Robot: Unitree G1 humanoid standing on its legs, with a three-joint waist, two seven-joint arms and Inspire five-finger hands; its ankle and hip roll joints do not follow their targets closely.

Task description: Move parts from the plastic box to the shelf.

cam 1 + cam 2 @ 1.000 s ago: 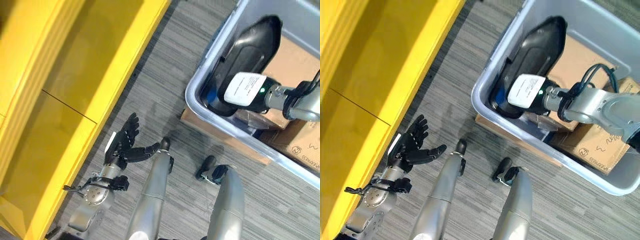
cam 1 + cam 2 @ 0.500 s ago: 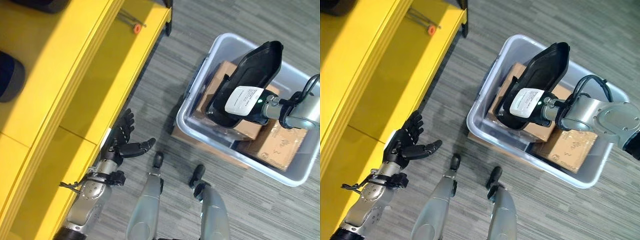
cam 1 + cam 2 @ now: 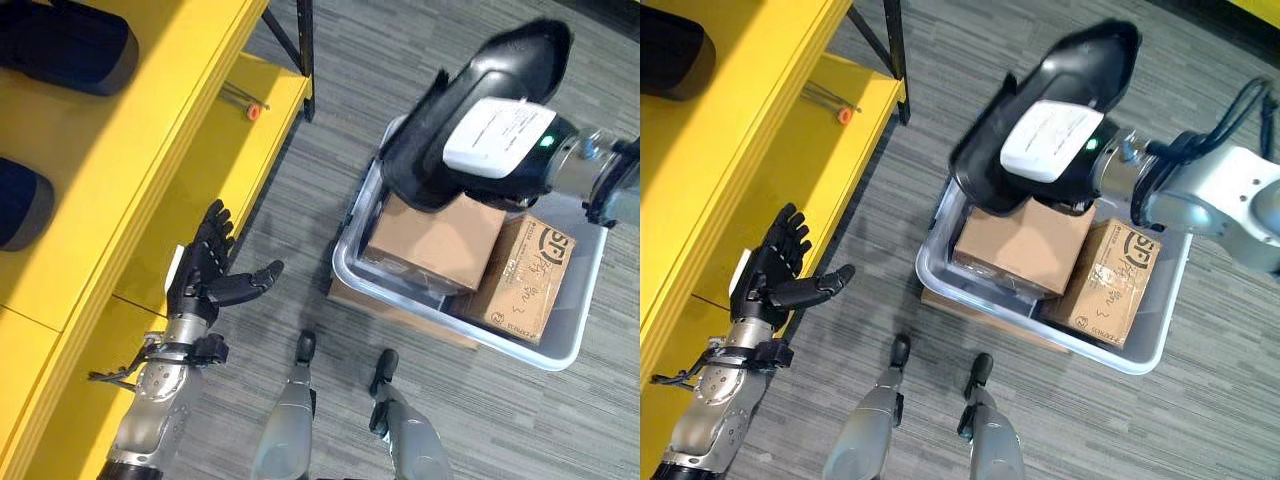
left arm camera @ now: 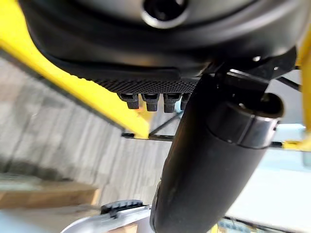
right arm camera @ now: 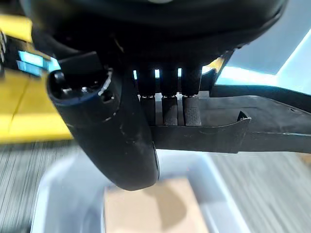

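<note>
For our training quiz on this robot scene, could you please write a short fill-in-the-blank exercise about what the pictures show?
1. The right hand is gripping a large ____ plastic part above the box.
2. The clear plastic box on the floor contains brown ____ boxes.
3. The left hand, fingers spread and holding nothing, is beside the ____ shelf.
4. A small ____ round object lies on the lower shelf board.

Missing words: black; cardboard; yellow; orange

The black part (image 3: 470,110) and the right robot hand (image 5: 170,109) hide most of the plastic box's (image 3: 350,262) far end.
</note>
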